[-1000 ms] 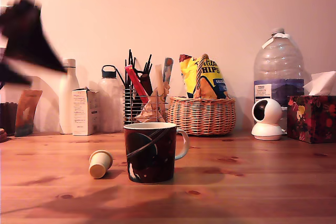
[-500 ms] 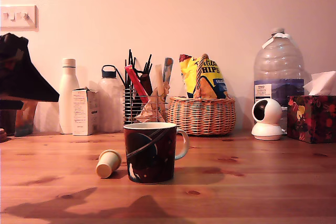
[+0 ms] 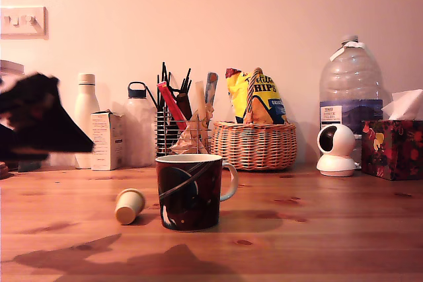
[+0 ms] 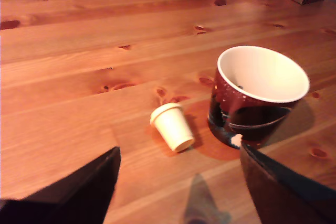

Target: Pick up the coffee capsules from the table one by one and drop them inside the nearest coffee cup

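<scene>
Since half a second ago our gripper [image 4: 176, 182] has dropped lower, and the capsule [image 3: 129, 205] has rolled slightly away from the coffee cup [image 3: 192, 191]. Our fingers [image 4: 79, 192] stand wide apart, holding nothing. The capsule lies on its side on the counter [image 3: 317, 229], just beside the cup. It looks light and prone to rolling, so we would grip its tapered body. The cup stands close; the basket [image 3: 254, 144] is far behind.

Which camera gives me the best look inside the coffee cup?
The wrist view: it looks down into the coffee cup, showing its white inside and a small dark speck near the wall. The exterior view sees the cup side-on, showing only the outer wall, handle and rim edge.
</scene>
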Available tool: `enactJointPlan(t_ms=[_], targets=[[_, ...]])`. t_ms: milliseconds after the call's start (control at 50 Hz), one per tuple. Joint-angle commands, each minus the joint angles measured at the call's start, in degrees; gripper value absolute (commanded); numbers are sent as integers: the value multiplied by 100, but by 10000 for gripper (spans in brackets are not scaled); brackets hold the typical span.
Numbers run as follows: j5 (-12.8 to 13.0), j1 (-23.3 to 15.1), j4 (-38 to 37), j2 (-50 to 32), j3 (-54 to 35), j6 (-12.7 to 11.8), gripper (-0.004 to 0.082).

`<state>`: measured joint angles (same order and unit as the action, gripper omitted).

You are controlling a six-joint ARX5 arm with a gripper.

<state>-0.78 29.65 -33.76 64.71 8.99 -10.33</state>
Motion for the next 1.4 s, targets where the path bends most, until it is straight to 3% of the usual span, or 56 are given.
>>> enactJointPlan(t_ms=[0, 200, 940, 1080, 1380], targets=[[-24, 15, -201, 205, -127, -20, 661], [-26, 15, -579, 752, -81, -20, 661], [-184, 15, -566, 2424, 1036, -79, 661], [-328, 15, -551, 2625, 1239, -76, 661], [-321, 15, -308, 3058, 1687, -79, 661]])
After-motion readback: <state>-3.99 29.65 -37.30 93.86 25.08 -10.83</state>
